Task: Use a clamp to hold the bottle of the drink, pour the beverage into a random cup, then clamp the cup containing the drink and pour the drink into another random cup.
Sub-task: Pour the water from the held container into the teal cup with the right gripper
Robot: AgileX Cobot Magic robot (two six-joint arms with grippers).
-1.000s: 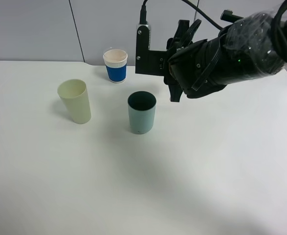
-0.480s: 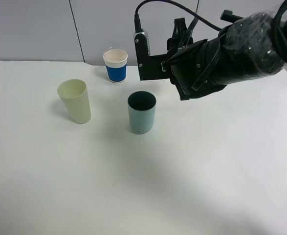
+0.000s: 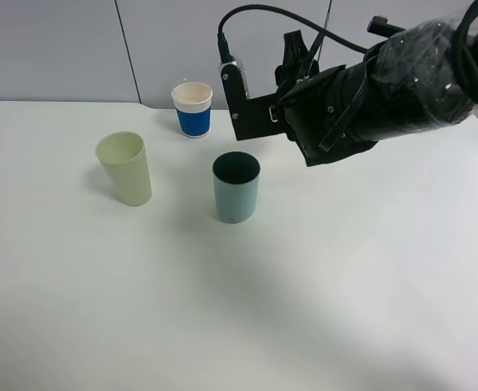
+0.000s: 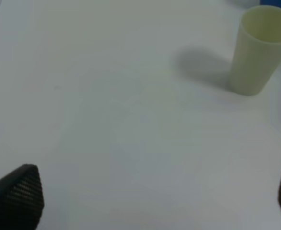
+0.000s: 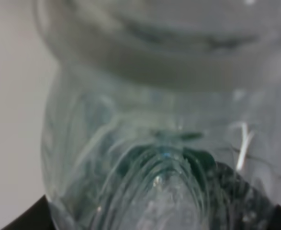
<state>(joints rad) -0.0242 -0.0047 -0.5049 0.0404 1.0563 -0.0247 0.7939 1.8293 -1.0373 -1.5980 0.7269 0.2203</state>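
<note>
Right gripper (image 5: 150, 218): I see it clenched on the bottle (image 5: 154, 143), which fills its camera.
Left gripper (image 4: 145, 201): released, above the table (image 4: 106, 120), near the cream cup (image 4: 260, 50).
Other cups: teal cup (image 3: 236, 187) mid-table, blue cup (image 3: 192, 108) behind it.

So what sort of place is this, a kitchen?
Probably a robot lab or test bench, not a kitchen: a bare white table, plain grey wall panels behind it, three cups set out, and a cabled black arm above.
</note>
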